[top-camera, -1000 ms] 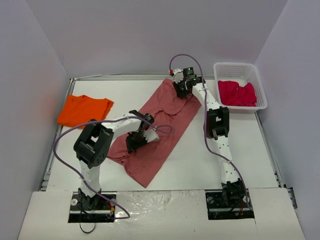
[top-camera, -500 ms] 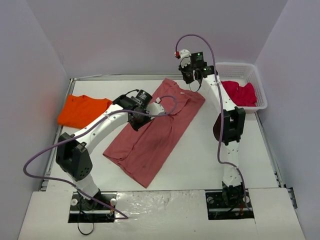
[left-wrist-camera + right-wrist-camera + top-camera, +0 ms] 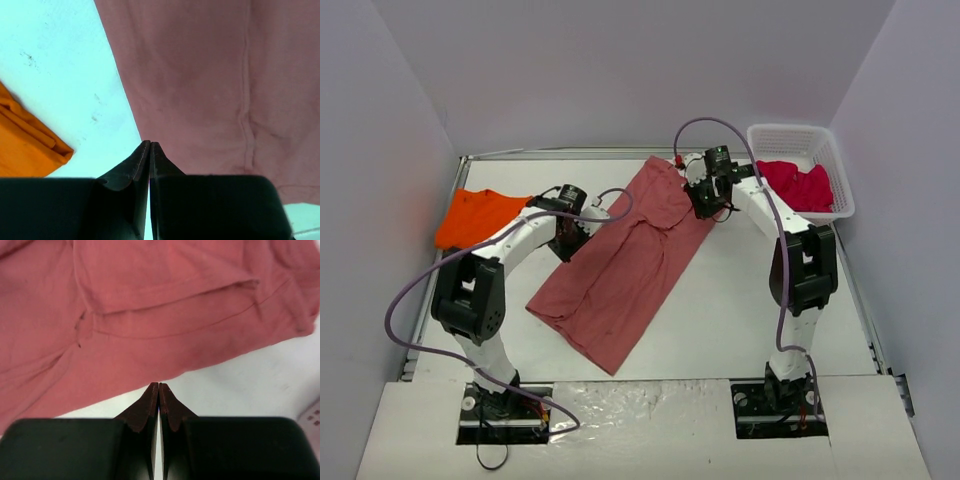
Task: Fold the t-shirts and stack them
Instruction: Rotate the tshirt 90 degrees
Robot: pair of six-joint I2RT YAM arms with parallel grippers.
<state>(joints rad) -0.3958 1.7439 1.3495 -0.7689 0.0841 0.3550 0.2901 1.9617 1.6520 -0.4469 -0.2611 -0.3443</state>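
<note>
Now the red tee (image 3: 625,265) lies diagonally mid-bench (image 3: 720,300), partly folded. My left claw (image 3: 567,243) sits at its left edge and my right claw (image 3: 708,207) at the upper right. Both are pressed shut, with no cloth visibly pinched. I'd open them, catch both edges evenly, then fold straight across.

There are three t-shirts. One brick-red t-shirt (image 3: 620,275) lies in the middle of the table (image 3: 740,300). One orange t-shirt (image 3: 480,218) lies at the left edge. One pink t-shirt (image 3: 798,185) lies in the one white basket (image 3: 790,133), at the far right corner. There are two robot arms, a left arm (image 3: 510,245) and a right arm (image 3: 790,230).
</note>
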